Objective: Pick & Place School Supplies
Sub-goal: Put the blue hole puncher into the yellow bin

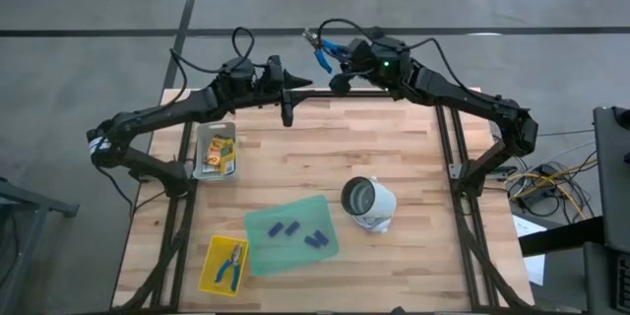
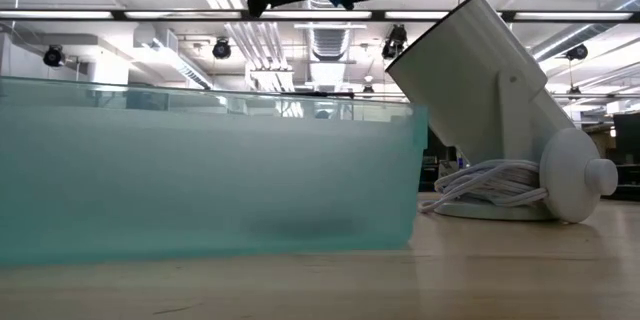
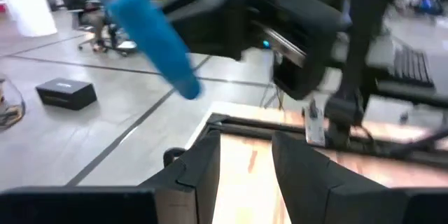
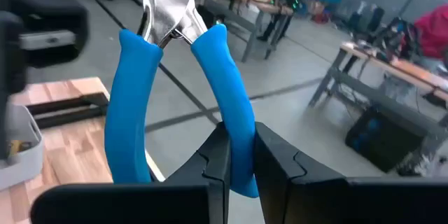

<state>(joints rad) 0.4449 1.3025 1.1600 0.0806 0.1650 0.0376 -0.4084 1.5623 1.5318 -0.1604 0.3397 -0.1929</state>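
Currently:
Right gripper (image 4: 240, 155): clamping one blue handle of the metal tool (image 4: 171, 14), tool projecting ahead of its fingertips.
Left gripper (image 3: 245, 175): fingers standing apart, empty, facing the tool.
Handling: probably rigid, light, pivoting; take hold mid-handle.

Two slender matte-black jointed robot arms rise from either edge of the pale wooden slatted tabletop (image 1: 413, 157), trailing looped black cables above its far edge, the right arm bearing a small green indicator light, each ending in two dark angular stepped fingers (image 3: 199, 175).
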